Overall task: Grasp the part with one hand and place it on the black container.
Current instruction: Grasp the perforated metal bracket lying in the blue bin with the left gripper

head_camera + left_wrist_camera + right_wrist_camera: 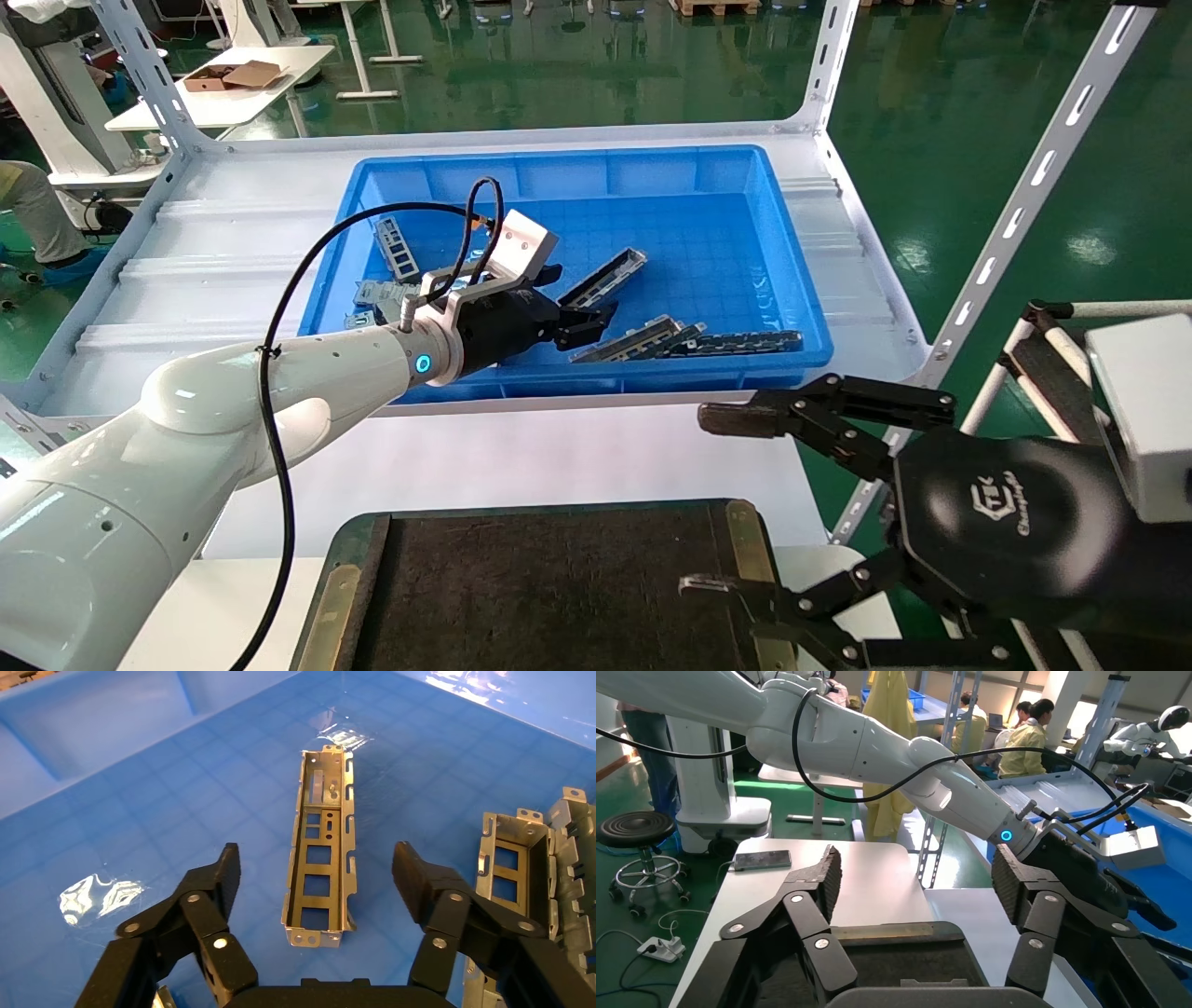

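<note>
Your part (319, 846) lies flat on the floor of the blue bin (782, 280), open side up, cut-outs showing. Your left gripper (315, 874) hovers right over it, fingers (219, 878) spread wide on either side, not touching. More metal channels (643, 337) and a dark slotted strip (745, 342) sit near the bin's front wall. Your right gripper (722, 503), also wide open, is parked above the black container (549, 587) on the worktop (484, 457); its embossed logo isn't readable.

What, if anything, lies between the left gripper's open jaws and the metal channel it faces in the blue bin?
Nothing visible. The left gripper hangs open directly over the part, which lies alone on the bare floor of the blue bin. Other channels sit off to one side.
</note>
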Motion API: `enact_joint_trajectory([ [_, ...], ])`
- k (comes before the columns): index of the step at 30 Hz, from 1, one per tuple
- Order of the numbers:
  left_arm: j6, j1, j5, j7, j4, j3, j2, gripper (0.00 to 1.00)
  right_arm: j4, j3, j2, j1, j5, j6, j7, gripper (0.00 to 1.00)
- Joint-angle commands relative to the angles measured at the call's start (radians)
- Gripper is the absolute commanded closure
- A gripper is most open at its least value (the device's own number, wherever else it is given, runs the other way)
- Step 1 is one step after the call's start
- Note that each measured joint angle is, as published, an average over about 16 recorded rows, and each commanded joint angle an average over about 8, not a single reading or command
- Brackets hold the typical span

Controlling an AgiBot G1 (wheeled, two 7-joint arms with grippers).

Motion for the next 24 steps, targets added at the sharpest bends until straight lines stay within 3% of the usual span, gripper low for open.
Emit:
enact_joint_trajectory([
  [1, -0.006, 0.000, -0.013, -0.003, -0.001, 0.015, 0.000, 1.00, 0.000, 0.000, 0.000, 0.000, 0.000, 0.000, 0.000, 1.00],
  [24, -0.032, -0.009, -0.159, 0.035, -0.005, 0.119, -0.004, 1.00, 0.000, -0.002, 0.001, 0.000, 0.001, 0.001, -0.001, 1.00],
])
